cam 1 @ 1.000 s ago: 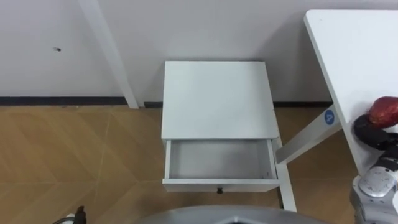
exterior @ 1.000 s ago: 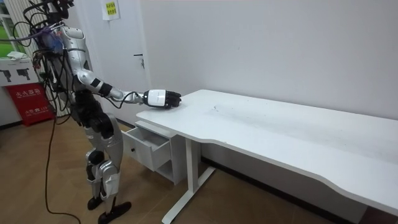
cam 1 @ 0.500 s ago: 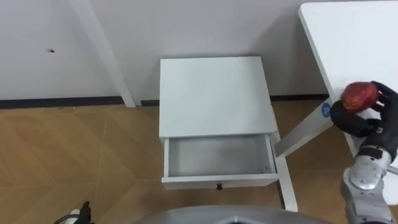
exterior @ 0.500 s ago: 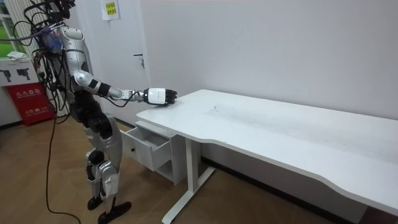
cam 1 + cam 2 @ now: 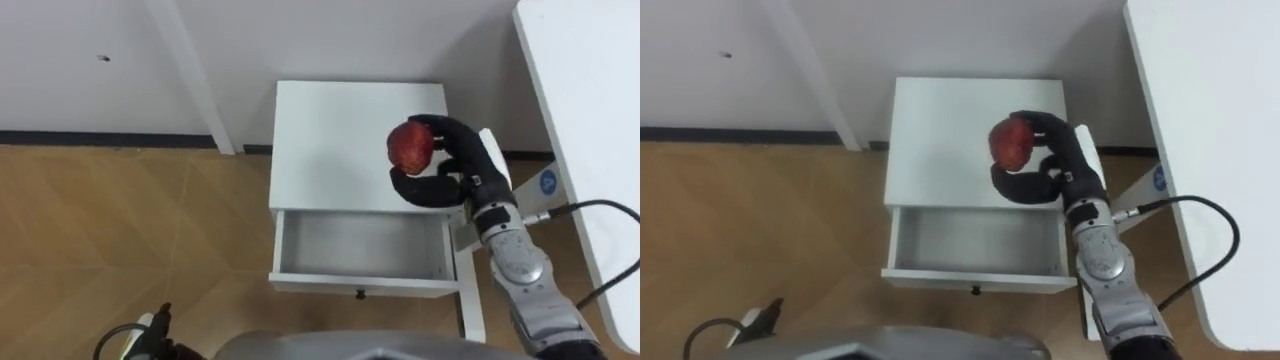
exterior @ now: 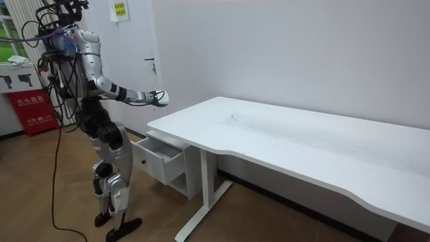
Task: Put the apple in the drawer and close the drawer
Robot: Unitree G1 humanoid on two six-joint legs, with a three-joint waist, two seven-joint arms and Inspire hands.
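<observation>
Red apple (image 5: 410, 146) (axis unclear) held by right hand (image 5: 456, 163).

The apple (image 5: 409, 146) is red and roundish with a slightly mottled skin, and it is held off every surface in the curled dark fingers of the right hand (image 5: 450, 165), thumb below it and fingers wrapped over its right side. It hangs over the right part of the small white cabinet's (image 5: 330, 150) top, just behind the line of the drawer opening. The drawer (image 5: 362, 248) is white and shallow and stands open from the cabinet's front toward the robot, its pale bottom showing and a small dark knob (image 5: 360, 295) at the middle of its front panel.
</observation>
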